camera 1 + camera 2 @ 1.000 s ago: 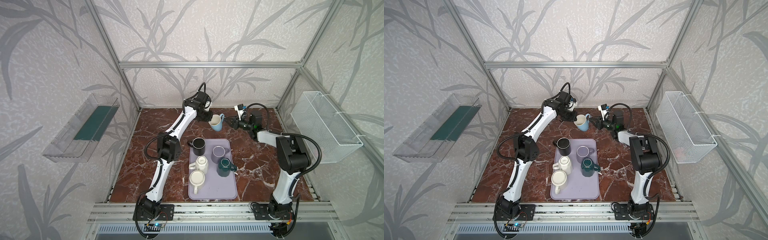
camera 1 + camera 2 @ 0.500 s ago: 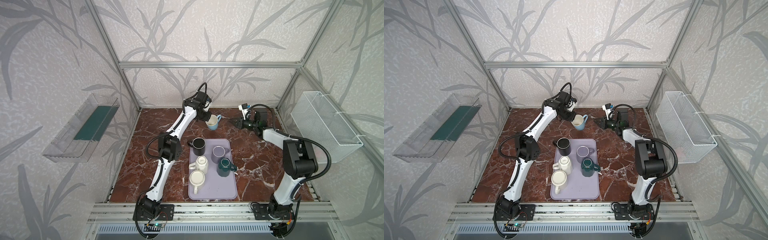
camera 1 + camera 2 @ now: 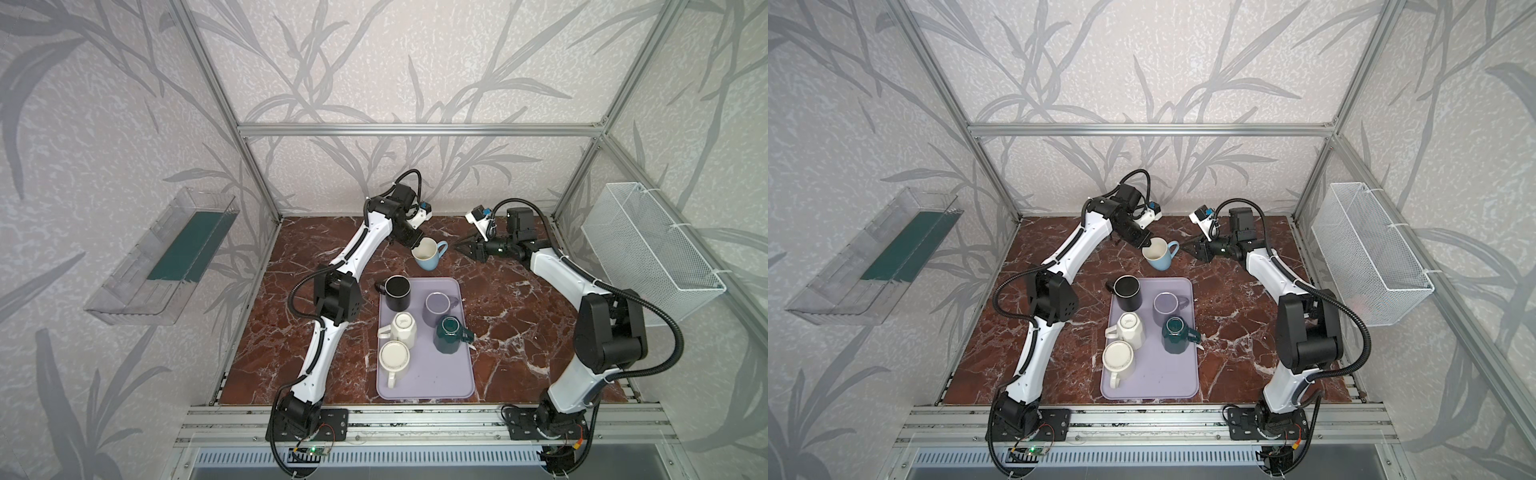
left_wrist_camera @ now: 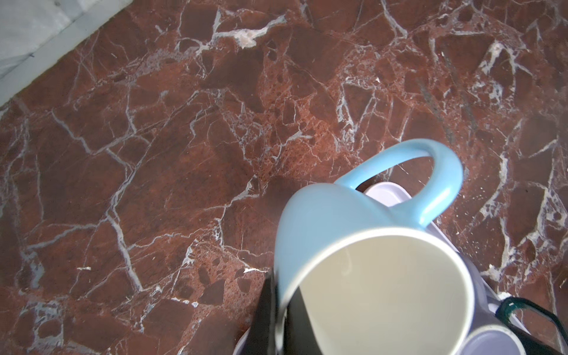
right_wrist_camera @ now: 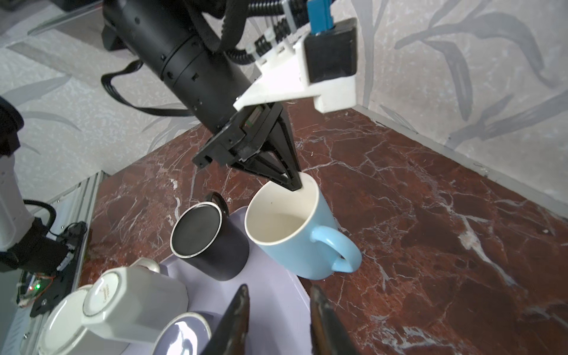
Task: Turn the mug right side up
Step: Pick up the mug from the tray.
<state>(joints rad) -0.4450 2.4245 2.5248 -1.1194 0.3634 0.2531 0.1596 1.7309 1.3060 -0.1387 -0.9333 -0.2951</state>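
Loaded tray (image 3: 432,374) just in front, its black mug (image 3: 397,293) close beside the blue mug (image 3: 426,255). Bare marble (image 3: 498,291) to the right and behind, up to the back wall (image 3: 449,174). Left claw (image 5: 295,184) pinching the blue mug's rim, mug tilted, mouth up, beyond the tray's far edge. Right claw (image 3: 459,248) partly spread, empty, near the handle, not touching.

The left arm (image 3: 365,249) stretches to the far middle, and the left pincer (image 3: 417,242) tilts down, clamped on the rim of the blue mug (image 3: 426,254). The right arm (image 3: 557,270) reaches far, wrist level. The right pincer (image 3: 460,248) aims left, jaws slightly parted and holding nothing.
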